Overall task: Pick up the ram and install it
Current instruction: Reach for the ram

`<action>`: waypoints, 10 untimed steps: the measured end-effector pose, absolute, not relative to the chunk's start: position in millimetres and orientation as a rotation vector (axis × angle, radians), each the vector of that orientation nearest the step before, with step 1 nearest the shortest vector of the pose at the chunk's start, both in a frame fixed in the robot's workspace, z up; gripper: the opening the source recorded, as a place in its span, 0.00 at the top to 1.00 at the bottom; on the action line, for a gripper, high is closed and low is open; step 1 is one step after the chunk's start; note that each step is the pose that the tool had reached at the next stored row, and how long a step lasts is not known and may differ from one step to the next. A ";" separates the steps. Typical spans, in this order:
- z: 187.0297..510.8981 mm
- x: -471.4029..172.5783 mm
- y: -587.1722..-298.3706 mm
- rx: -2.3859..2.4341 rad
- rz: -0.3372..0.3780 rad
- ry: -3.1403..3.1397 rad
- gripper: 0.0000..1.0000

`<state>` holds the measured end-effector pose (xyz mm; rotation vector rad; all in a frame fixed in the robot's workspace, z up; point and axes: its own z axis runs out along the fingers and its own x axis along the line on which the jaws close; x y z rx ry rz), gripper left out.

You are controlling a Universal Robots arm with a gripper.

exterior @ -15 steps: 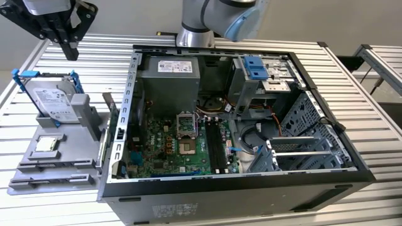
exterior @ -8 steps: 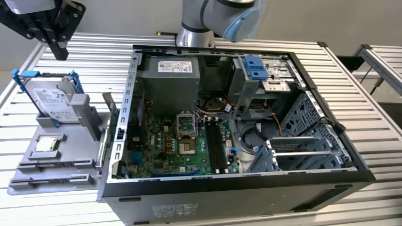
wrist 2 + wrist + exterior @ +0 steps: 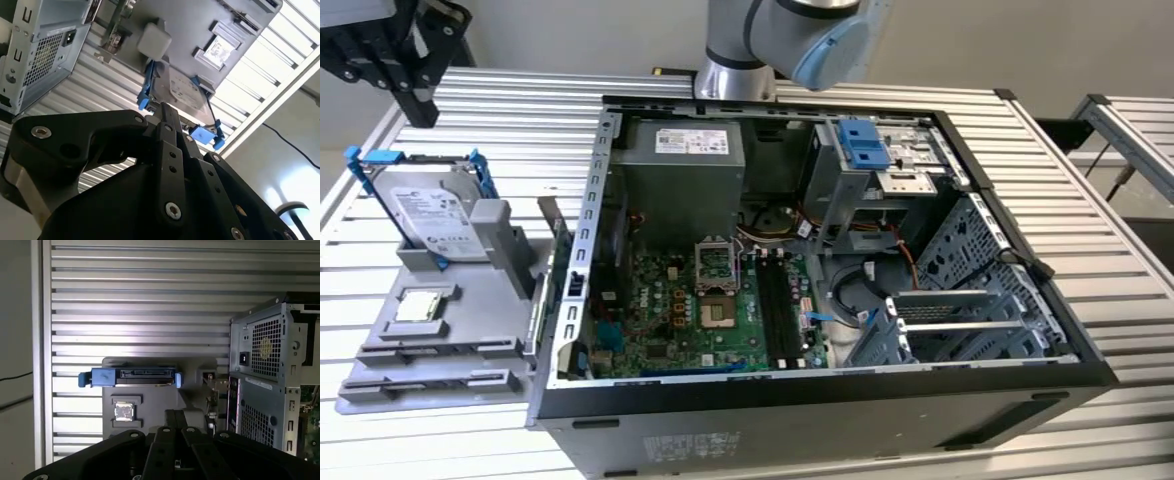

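Working down from the biggest, I see the slatted metal table (image 3: 480,100) carrying everything. One computer case (image 3: 854,410) lies on its side with the panel off. I judge that is so the green motherboard (image 3: 680,300) faces up and its long black memory slots (image 3: 781,300) can be reached from above. The slots look empty, so nothing is installed yet. Just beside the case, on the exterior view's left, sits one grey fixture (image 3: 400,385), shaped, I think, to present each part at a known pose. One hard drive (image 3: 434,215) stands upright in it between two blue brackets (image 3: 367,165). The ram (image 3: 555,245) I take to be in the long low slotted holders at the fixture's front, though it is hard to make out. One square processor chip (image 3: 420,305) lies flat in a recess. My gripper (image 3: 422,108) hangs above the table's corner, well apart from the ram, its fingers closed together on nothing.
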<state>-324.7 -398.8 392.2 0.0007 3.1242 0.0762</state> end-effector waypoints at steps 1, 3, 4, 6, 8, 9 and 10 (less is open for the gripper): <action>392.2 -327.3 -398.8 -0.001 0.076 3.124 1.00; 392.2 -332.5 -398.7 -0.004 0.076 3.125 1.00; 392.2 -335.0 -398.7 -0.005 0.076 3.125 1.00; 392.0 -339.5 -398.7 -0.006 0.076 3.125 1.00; 391.8 -344.4 -398.7 -0.007 0.076 3.125 1.00; 391.8 -347.1 -398.7 -0.007 0.076 3.125 1.00; 391.8 -349.8 -398.7 -0.007 0.076 3.125 1.00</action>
